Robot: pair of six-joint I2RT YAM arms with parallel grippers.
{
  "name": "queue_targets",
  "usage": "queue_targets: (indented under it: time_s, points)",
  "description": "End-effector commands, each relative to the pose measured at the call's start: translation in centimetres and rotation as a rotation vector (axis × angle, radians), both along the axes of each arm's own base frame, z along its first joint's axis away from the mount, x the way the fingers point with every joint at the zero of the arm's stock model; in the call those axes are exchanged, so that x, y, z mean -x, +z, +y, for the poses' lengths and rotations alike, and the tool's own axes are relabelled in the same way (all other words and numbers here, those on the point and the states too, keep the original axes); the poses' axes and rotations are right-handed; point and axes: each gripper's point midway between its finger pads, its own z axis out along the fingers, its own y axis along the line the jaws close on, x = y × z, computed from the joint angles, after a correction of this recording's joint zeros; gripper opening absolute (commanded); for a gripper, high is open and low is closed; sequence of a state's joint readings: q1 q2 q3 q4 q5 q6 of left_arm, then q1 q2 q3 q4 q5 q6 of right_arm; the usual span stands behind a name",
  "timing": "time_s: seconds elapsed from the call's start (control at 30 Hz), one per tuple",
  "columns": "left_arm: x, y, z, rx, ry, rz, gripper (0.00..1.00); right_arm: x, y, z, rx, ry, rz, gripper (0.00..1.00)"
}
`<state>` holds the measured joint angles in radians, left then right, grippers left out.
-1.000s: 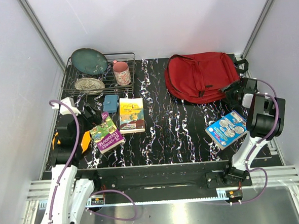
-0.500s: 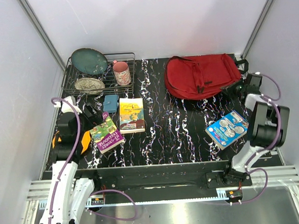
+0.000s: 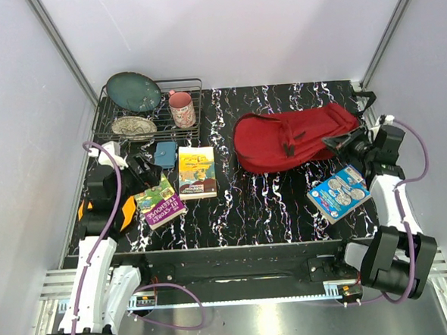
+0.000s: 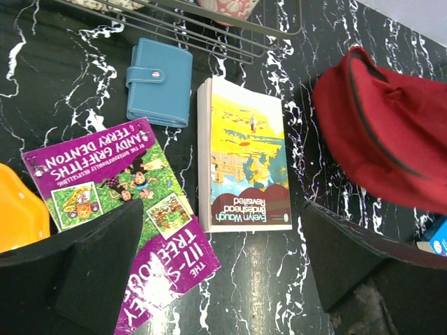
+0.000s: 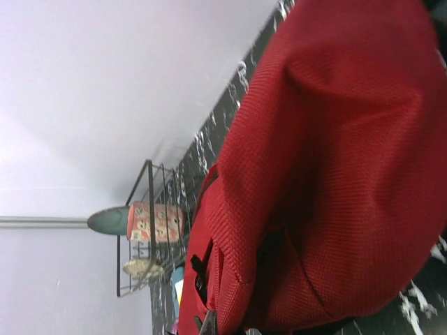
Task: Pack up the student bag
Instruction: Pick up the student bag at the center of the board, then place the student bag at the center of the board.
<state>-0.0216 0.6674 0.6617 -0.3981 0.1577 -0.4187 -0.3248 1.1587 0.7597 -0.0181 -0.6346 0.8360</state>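
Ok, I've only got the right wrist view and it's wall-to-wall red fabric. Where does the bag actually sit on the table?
Observer: The student bag lies toward the far right of the table, its right end at the right gripper.
Operator: Anything between the bag and that arm's base?
Observer: A blue book lies flat on the near side of the bag.
Operator: And the left arm?
Observer: The left gripper hangs open over a yellow book and a purple book, holding nothing.
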Motion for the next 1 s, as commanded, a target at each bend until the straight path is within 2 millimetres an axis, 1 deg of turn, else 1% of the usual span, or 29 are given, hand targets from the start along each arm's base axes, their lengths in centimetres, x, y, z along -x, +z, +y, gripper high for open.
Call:
queue_targets:
  time_s: [0.0, 0.1, 0.2, 0.23, 0.3, 0.37, 0.4, 0.43, 0.47, 0.5, 0.53, 0.57, 0.6, 0.63, 0.67, 0.7, 0.73, 0.77, 0.8, 0.83, 0.9, 0.93, 0.97]
  points:
    - [-0.6, 3.3, -1.0, 0.038, -0.055, -0.102, 0.99, 3.1, 0.3, 2.9, -0.06, 0.15, 0.003, 0.0]
    - [-0.7, 3.3, -1.1, 0.027, -0.066, -0.097, 0.99, 3.8, -0.1, 3.2, -0.065, 0.156, 0.014, 0.0]
    - [-0.6, 3.2, -1.1, 0.013, -0.072, -0.095, 0.99, 4.3, 0.5, 4.0, -0.101, 0.206, -0.011, 0.0]
    - [-0.6, 3.3, -1.0, 0.006, -0.068, -0.096, 0.99, 4.6, 0.8, 4.6, -0.124, 0.242, -0.027, 0.0]
    - [-0.4, 3.6, -0.8, -0.023, -0.066, -0.113, 0.99, 4.9, 0.8, 5.0, -0.149, 0.263, -0.039, 0.0]
    - [-0.1, 3.8, -0.8, -0.052, -0.066, -0.119, 0.99, 5.2, 0.2, 5.0, -0.141, 0.256, -0.026, 0.0]
    - [-0.1, 3.7, -1.0, -0.056, -0.067, -0.116, 0.99, 5.4, -0.6, 5.0, -0.134, 0.252, -0.014, 0.0]
    - [-0.1, 3.7, -1.5, -0.061, -0.077, -0.113, 0.99, 5.4, -1.0, 4.9, -0.126, 0.244, -0.01, 0.0]
    - [-0.1, 3.2, -2.0, -0.067, -0.082, -0.089, 0.99, 5.5, -1.4, 4.9, -0.128, 0.241, -0.001, 0.0]
    - [0.0, 3.3, -2.3, -0.08, -0.075, -0.078, 0.99, 5.8, -2.2, 5.0, -0.137, 0.24, 0.018, 0.0]
    - [0.0, 3.0, -2.8, -0.124, -0.033, -0.066, 0.99, 6.0, -2.6, 5.1, -0.144, 0.243, 0.029, 0.0]
    - [0.0, 2.1, -3.2, -0.166, -0.023, -0.027, 0.99, 6.2, -2.9, 5.2, -0.154, 0.245, 0.037, 0.0]
    - [0.0, 2.3, -3.9, -0.19, -0.027, -0.03, 0.99, 6.3, -3.3, 5.3, -0.167, 0.242, 0.033, 0.0]
    - [0.2, 2.3, -5.4, -0.208, -0.057, -0.032, 0.99, 6.4, -3.3, 5.4, -0.175, 0.244, 0.022, 0.0]
    - [-0.2, 1.8, -6.6, -0.208, -0.084, -0.02, 0.99, 6.4, -3.4, 5.4, -0.183, 0.234, 0.021, 0.0]
    - [-0.4, 2.2, -7.6, -0.19, -0.107, -0.024, 0.99, 6.7, -4.0, 5.5, -0.193, 0.226, 0.033, 0.0]
    - [-0.1, 2.2, -9.4, -0.165, -0.166, -0.023, 0.99, 6.8, -4.3, 5.5, -0.188, 0.228, 0.037, 0.0]
    - [-0.5, 2.4, -10.9, -0.129, -0.192, -0.031, 0.99, 6.8, -4.5, 5.5, -0.179, 0.226, 0.044, 0.0]
    - [-0.6, 2.8, -12.0, -0.108, -0.219, -0.043, 0.99, 7.1, -5.1, 5.4, -0.168, 0.227, 0.063, 0.0]
    - [-0.1, 3.1, -13.8, -0.075, -0.281, -0.05, 0.99, 7.1, -5.5, 5.3, -0.158, 0.218, 0.074, 0.0]
    - [-0.3, 4.0, -16.2, -0.025, -0.339, -0.079, 0.99, 7.3, -6.2, 5.2, -0.151, 0.208, 0.091, 0.0]
    - [0.5, 4.3, -18.1, 0.005, -0.411, -0.084, 0.99, 7.4, -6.4, 5.2, -0.15, 0.209, 0.093, 0.0]
    - [0.3, 4.4, -19.6, 0.023, -0.443, -0.088, 0.99, 7.5, -6.6, 5.3, -0.152, 0.208, 0.096, 0.0]
